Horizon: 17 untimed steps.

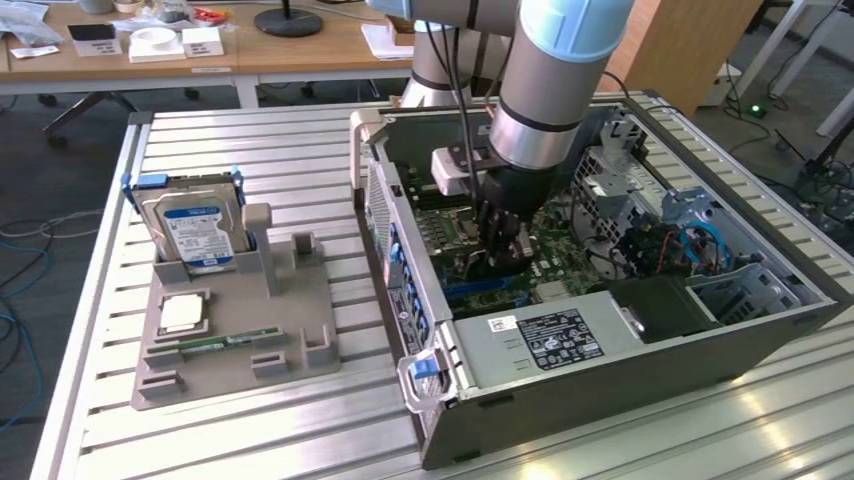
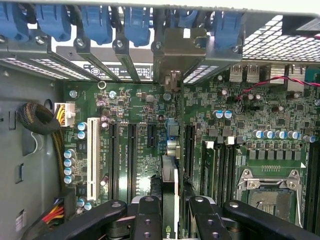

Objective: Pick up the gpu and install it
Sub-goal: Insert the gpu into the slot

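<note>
Pickup: judging it done. The pincer [image 1: 501, 248] is reaching down into the case [image 1: 641, 350] and gripping the gpu [image 2: 169, 175], jaws narrowed on it.
Gpu: standing on edge between the fingers [image 2: 147, 215], over the motherboard [image 2: 125, 100] slots, its bracket [image 2: 177, 52] meeting the rear openings.
Install: looking to be under way. Whether the card is sitting fully in a slot, I cannot tell.
Left: the card is not yet being let go.
Worktop [image 1: 267, 140]: the holder [image 1: 234, 340] is carrying the drive [image 1: 194, 228].
</note>
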Each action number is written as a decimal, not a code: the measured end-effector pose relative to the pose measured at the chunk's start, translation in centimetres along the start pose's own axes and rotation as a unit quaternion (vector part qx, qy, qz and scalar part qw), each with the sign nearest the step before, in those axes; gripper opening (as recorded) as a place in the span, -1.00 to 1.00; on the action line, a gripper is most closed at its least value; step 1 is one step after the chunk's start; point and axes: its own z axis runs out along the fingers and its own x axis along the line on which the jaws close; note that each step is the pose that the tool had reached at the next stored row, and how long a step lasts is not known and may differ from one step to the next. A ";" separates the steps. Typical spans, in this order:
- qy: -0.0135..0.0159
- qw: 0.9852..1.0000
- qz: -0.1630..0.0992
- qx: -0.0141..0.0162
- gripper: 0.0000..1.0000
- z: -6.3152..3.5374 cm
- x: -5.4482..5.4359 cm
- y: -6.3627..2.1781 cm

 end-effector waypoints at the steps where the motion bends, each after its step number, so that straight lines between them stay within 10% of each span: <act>1: 0.000 1.000 0.001 0.000 -0.48 0.02 0.0 0.01; 17: 0.000 1.000 0.005 0.000 -0.48 0.06 0.0 0.04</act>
